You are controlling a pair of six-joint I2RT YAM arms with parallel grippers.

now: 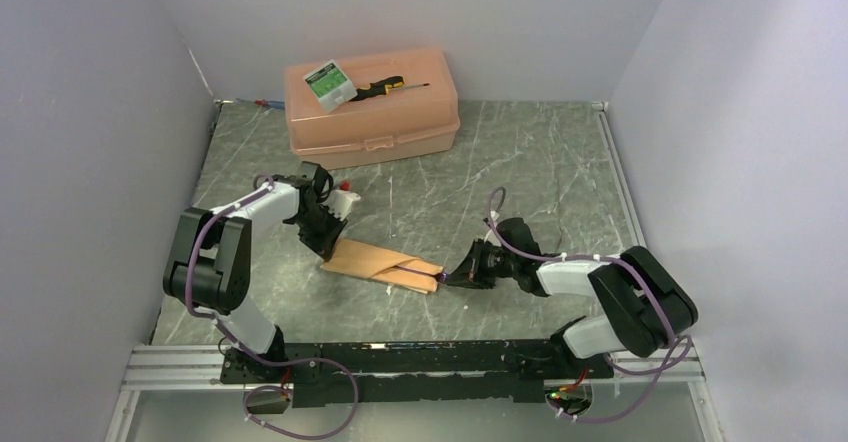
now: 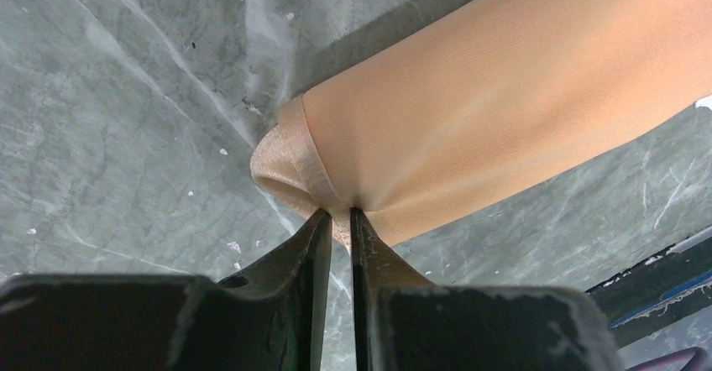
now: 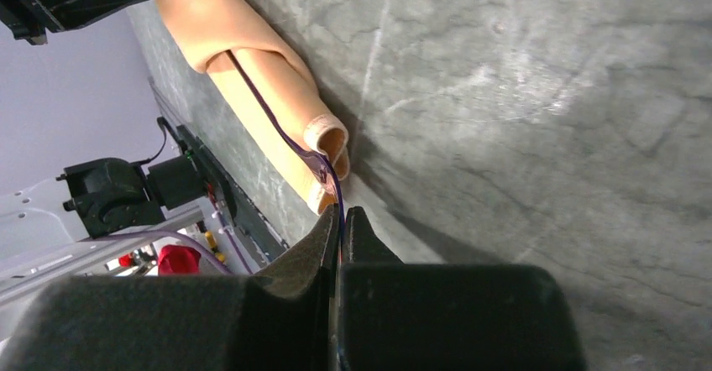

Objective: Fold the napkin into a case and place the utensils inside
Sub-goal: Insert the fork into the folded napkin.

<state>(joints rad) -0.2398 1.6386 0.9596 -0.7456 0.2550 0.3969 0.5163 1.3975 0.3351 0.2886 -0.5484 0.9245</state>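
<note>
Case (image 1: 385, 265), far box (image 1: 372, 134), blue and red tool beside it; table (image 1: 540, 172) elsewhere seemingly free

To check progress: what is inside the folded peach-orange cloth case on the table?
A slim metallic utensil with a dark purple sheen enters the cloth case; the right gripper pinches its outer end. The cloth hides how deep it goes and whether other utensils lie inside.

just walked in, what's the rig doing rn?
The napkin is folded into a narrow case lying on the table. The left gripper pinches a corner of the case at one end. The right gripper is shut on the wider head end of a dark purple utensil, whose thin handle runs into the case's folds from the other end. So this is the insertion step.
</note>
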